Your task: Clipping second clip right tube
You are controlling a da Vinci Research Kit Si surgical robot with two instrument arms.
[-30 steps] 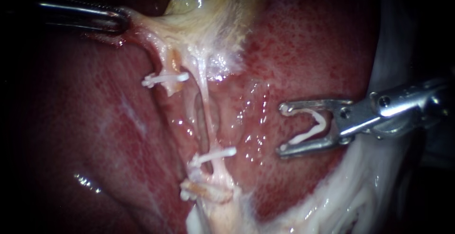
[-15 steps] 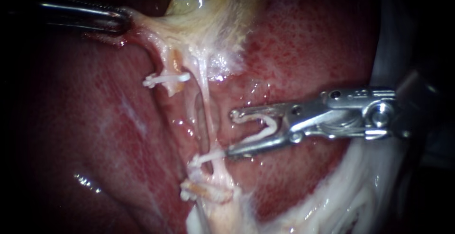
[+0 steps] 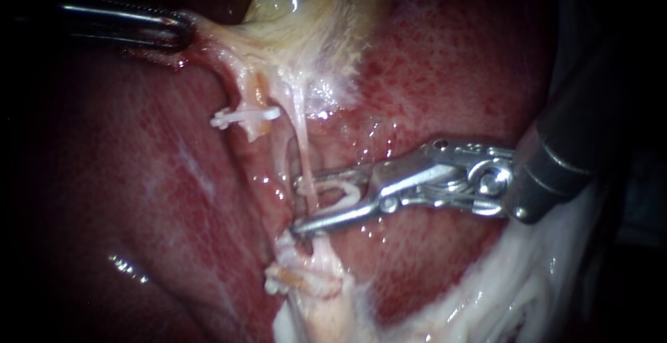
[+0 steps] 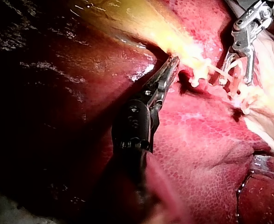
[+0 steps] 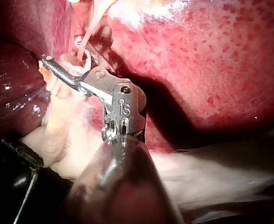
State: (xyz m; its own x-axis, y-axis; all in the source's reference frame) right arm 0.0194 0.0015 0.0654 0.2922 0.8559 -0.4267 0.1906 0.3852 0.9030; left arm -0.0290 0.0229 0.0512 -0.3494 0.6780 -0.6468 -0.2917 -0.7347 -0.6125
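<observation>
The right tube [image 3: 301,141] lies between the two jaws of the right instrument [image 3: 306,201], close to their tips. It is a thin pale strand whose long axis runs almost square across the claw. One end rises on the upper-jaw side toward the gallbladder [image 3: 306,30], and the other drops past the lower jaw into a pale stump. The claw stands partly apart and grips the loaded clip [image 3: 340,194], a white clip with one leg along each jaw and its bend at the back of the claw, so the tube sits inside the clip's open mouth. Crossing the tube squarely looks deliberate: the clip's legs should then close flat on it rather than slide along it. Just beside the tip of the lower jaw the white end of a placed clip [image 3: 283,240] shows, so the new one would probably land next to it, on the gallbladder side. Well beyond the upper jaw, the left instrument [image 3: 177,30] has its claw closed on the gallbladder's edge, apparently to pull the tube straight and lift it off the liver [image 3: 445,72]. Another clip [image 3: 243,115] crosses a short tube stub nearby.
</observation>
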